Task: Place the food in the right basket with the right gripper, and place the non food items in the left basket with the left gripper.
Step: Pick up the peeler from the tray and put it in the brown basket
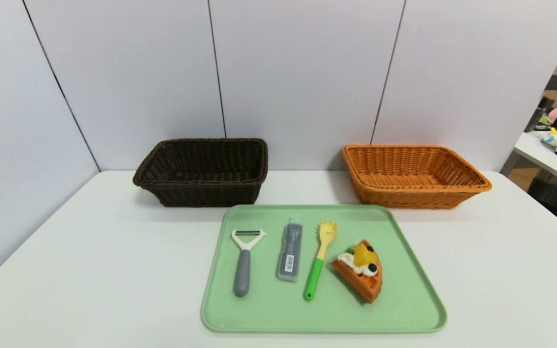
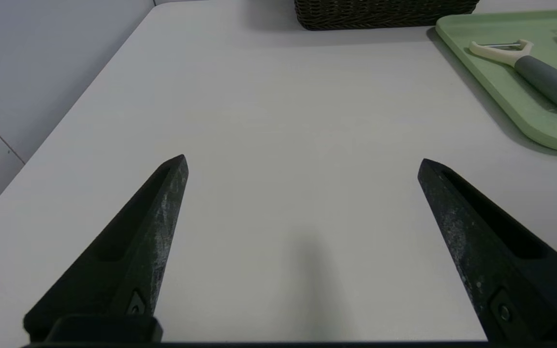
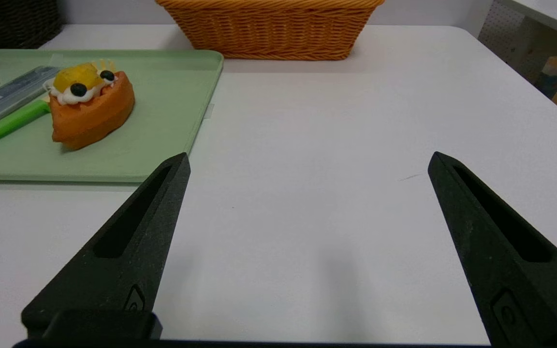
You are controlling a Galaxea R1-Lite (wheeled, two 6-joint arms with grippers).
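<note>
Left hand [image 2: 302, 162]: fingers spread wide, released, grasping nothing; positioned over the bench [image 1: 90, 270] to the left of the tray. Right hand [image 3: 311, 153]: likewise spread wide and released, over the bench to the right of the tray.

Green tray [image 1: 409, 309]: flat on the bench, between the two hands, carrying four items, none touching another. From left to right in the head view:
- Peeler [image 1: 242, 270]: grey handle toward the robot, white forked head with blade pointing away.
- Grey case [image 1: 290, 251]: slim, translucent, white label at its near end, lying lengthwise away from the robot.
- Pasta fork [image 1: 314, 278]: green handle near, pale yellow toothed head far, slightly slanted.
- Waffle wedge [image 1: 360, 275]: the food item, topped with white cream, a yellow piece and dark round berries; right of the fork.

Beyond the tray, dark brown basket [image 1: 206, 193] at far left, orange-brown basket [image 1: 409, 198] at far right; both upright on the bench, interiors bare. White panels [image 1: 298, 72] stand behind them.
</note>
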